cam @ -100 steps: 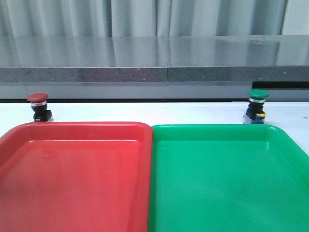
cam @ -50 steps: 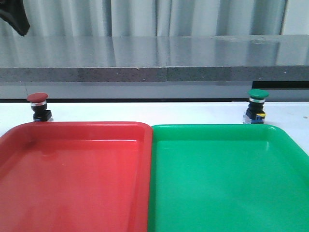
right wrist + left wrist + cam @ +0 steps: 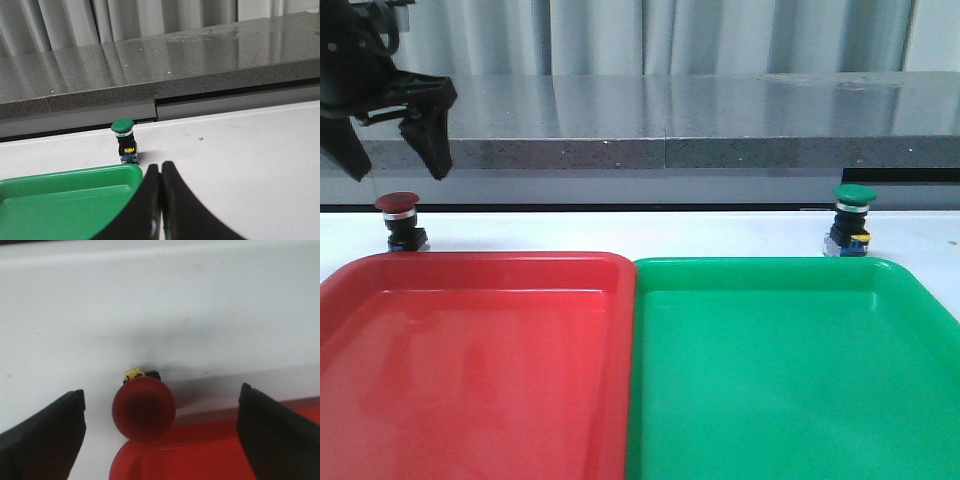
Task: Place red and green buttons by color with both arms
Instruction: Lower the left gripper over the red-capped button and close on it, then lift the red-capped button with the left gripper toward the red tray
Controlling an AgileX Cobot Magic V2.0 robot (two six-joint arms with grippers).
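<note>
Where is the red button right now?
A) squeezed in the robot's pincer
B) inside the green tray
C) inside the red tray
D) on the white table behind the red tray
D: the red button stands upright on the white table just behind the red tray, and the left pincer hangs open above it, not touching it.
</note>
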